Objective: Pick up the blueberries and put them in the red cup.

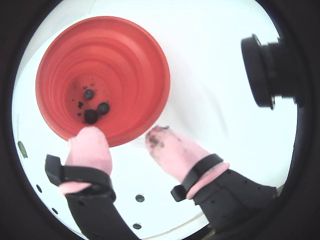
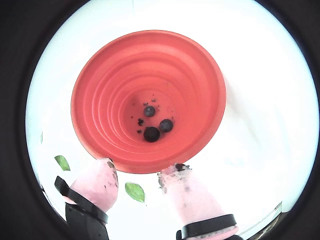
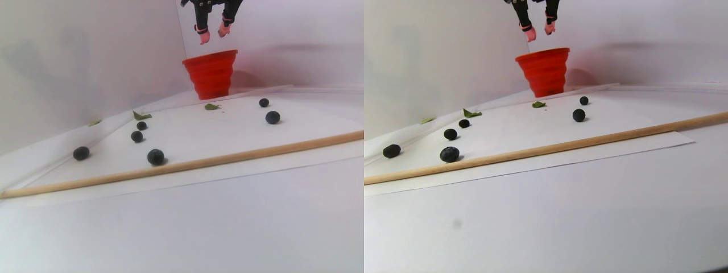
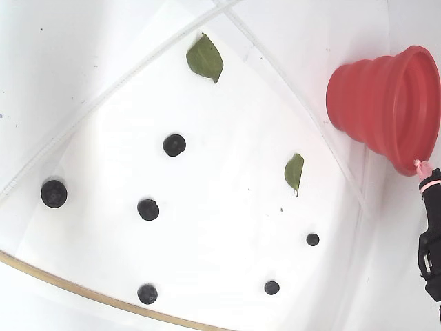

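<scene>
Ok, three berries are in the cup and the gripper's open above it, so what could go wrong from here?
The gripper hangs close over the red cup's near rim; swinging away low could clip that rim and tip the cup. The fingertips are smeared with dark juice, so the next berry may stick or get crushed. Six blueberries lie scattered near two leaves; a grab could catch a leaf instead.

The red cup [image 2: 100, 100] looks like matt, rubbery silicone, its inner wall stepped in smooth rings. Three blueberries [image 2: 151, 134] at its bottom have dull, dark skins; specks of dark residue lie at about 9 o'clock from them. The claw [image 2: 139, 180] has soft pink matt fingertips [image 2: 187, 192], smudged with dark stains, held by black plastic bands. The tabletop [image 3: 227, 216] is a smooth white sheet like paper, edged by a bare wooden dowel [image 3: 227, 159].
</scene>
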Tool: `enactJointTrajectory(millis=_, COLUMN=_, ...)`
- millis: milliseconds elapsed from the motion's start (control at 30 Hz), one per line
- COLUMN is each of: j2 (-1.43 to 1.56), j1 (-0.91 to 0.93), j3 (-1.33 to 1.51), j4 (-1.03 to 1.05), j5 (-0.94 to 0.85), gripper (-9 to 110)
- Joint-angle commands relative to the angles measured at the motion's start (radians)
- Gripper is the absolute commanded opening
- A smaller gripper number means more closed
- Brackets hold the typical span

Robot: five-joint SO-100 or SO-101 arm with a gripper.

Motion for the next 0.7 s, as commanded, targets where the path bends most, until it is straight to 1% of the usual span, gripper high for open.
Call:
enactJointTrajectory(millis=0, j2=0.118, j1=0.020, j3=-0.011, j4=0.002, j5=0.003, gripper=16)
enactJointTrajectory(millis=667, j2=0.172, j1=0.112, j3=0.107, j4=0.008, j5=-0.028, gripper=16)
